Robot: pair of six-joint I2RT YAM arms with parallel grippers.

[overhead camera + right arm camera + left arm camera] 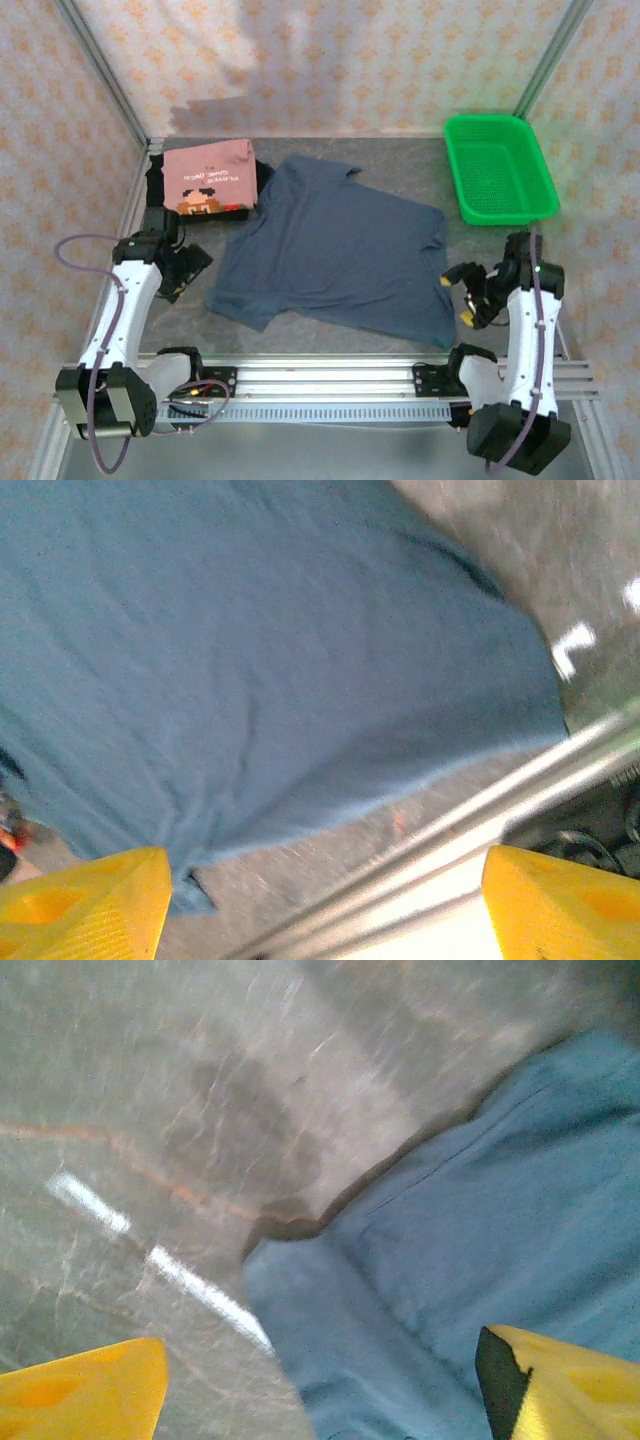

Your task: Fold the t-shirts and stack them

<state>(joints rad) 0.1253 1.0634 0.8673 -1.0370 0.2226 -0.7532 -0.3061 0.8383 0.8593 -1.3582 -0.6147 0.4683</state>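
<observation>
**Ana:** Where is the left gripper (188,263)?

**Ben:** At the left of the top picture, on the counter (400,160) side, just beside the left edge of the blue shirt (335,250). Its yellow fingers (90,1390) are spread wide, with nothing between them.

**Ana:** What does its own camera see?

**Ben:** Bare counter on the left and blue cloth on the right.

**Ana:** And the right gripper (470,292)?

**Ben:** At the right of the top picture, by the lower right corner of the blue shirt. Its fingers are wide apart too, and they hold nothing. Its camera sees the shirt's edge, a bit blurry, and a shiny rail (450,830) below it.

**Ana:** How does the blue shirt lie?

**Ben:** Spread out flat in the middle of the counter, a bit crooked, not folded.

**Ana:** Where are the other shirts?

**Ben:** The pink shirt (208,178) is folded in the upper left, print up. It sits on the black shirt (263,182), which peeks out at the sides.

**Ana:** And the green thing?

**Ben:** A basket (497,165), upper right, well apart from the shirts.
</observation>
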